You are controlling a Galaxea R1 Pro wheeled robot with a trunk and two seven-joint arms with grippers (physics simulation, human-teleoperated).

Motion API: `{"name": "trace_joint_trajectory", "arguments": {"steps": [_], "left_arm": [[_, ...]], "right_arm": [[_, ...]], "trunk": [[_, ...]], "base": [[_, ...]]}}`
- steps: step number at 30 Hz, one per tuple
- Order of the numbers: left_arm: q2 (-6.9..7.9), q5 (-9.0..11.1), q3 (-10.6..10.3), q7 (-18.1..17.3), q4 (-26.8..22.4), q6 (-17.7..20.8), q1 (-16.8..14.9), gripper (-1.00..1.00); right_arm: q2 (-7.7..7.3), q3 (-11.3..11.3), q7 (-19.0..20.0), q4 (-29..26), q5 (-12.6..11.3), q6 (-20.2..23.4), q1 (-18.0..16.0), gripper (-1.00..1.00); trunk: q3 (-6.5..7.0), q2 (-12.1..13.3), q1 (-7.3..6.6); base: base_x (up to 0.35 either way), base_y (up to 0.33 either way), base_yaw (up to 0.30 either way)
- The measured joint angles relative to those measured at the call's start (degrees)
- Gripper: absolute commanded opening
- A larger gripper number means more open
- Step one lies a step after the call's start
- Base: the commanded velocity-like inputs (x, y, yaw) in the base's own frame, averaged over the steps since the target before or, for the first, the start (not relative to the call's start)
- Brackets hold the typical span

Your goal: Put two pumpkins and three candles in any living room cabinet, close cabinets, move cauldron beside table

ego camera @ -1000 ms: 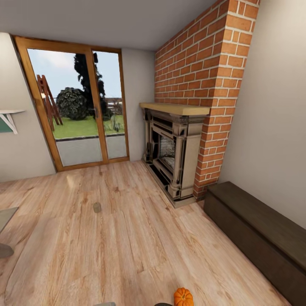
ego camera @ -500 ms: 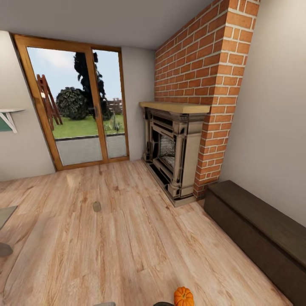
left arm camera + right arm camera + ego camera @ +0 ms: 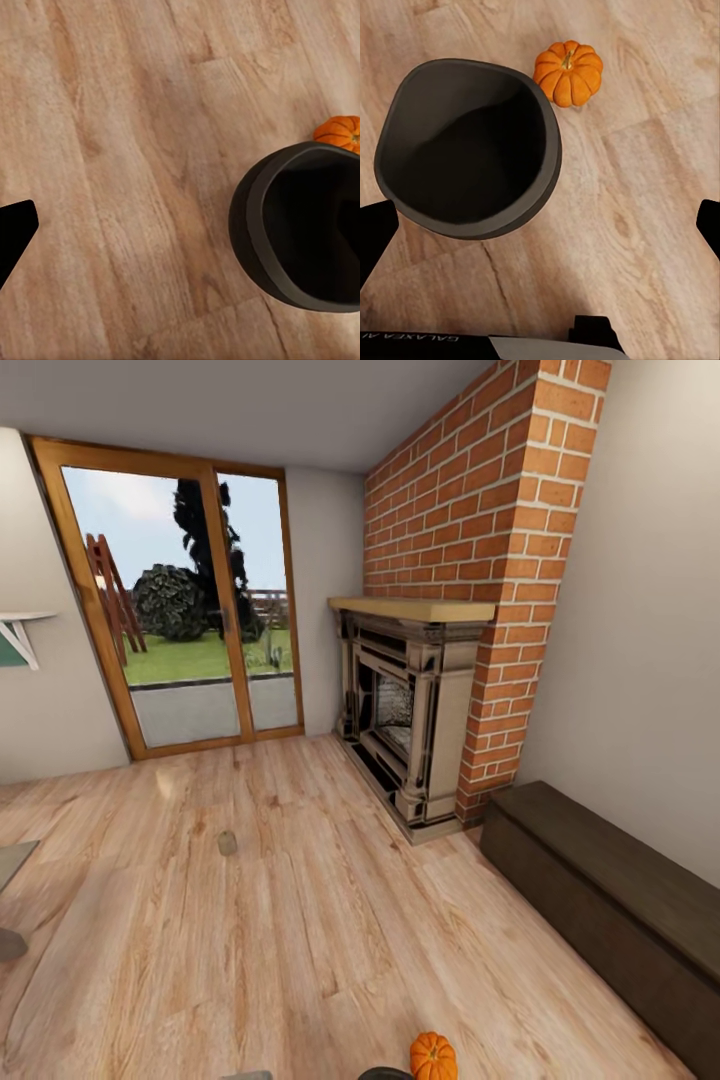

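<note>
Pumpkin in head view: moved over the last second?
No. The pumpkin keeps its place on the floor planks; the fireplace and cabinet shift slightly together in the picture, so the camera has moved, not the pumpkin.

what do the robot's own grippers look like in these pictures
Little shows. The right gripper has flat black fingertips at both picture edges, above a black and pale grey body with white lettering. Of the left gripper, one black fingertip shows. No cables are visible.

brick fireplace [image 3: 420,710] | glass patio door [image 3: 180,620] | wooden floor [image 3: 300,920]
</note>
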Motion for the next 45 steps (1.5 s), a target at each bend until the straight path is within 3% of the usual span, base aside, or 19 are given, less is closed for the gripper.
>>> {"name": "trace_joint_trajectory", "arguments": {"steps": [23, 32, 36, 40, 41, 45], "left_arm": [[0.0, -0.02, -0.08, 0.0, 0.26, 0.0, 0.0, 1.0], [-0.08, -0.29, -0.24, 0.02, -0.74, 0.73, -0.4, 1.0], [-0.09, -0.25, -0.27, 0.0, -2.7, 2.0, -2.16, 1.0], [-0.03, 0.0, -0.25, 0.05, -3.76, 7.86, -5.12, 1.0], [-0.03, 0.03, -0.25, 0.06, -3.88, 10.13, -6.61, 1.0], [-0.07, 0.07, -0.13, 0.14, -3.49, 12.11, -9.21, 1.0]], "right_arm": [[0.0, 0.0, 0.0, 0.25, 0.0, 0.0, 0.0, 1.0], [0.72, 0.19, -0.42, -2.71, 0.0, 1.23, 0.0, 1.0], [2.04, 0.3, -0.54, -8.99, 0.0, 8.47, -0.22, 1.0], [2.78, 0.35, -0.71, -15.25, -0.22, 17.08, -2.34, 1.0], [2.88, 0.36, -0.75, -16.21, -0.34, 19.75, -4.22, 1.0], [2.96, 0.38, -0.82, -15.89, -0.41, 22.44, -8.65, 1.0]], "trunk": [[-4.13, -9.23, 5.05], [-5.75, -12.84, 7.03], [-6.46, -14.44, 7.91], [-7.18, -16.04, 8.79], [-7.34, -16.44, 9.01], [-8.08, -18.05, 9.89]], "base": [[0.0, 0.0, 0.0], [0.0, 0.0, 0.0], [0.0, 0.0, 0.0], [0.0, 0.0, 0.0], [0.0, 0.0, 0.0], [0.0, 0.0, 0.0]]}}
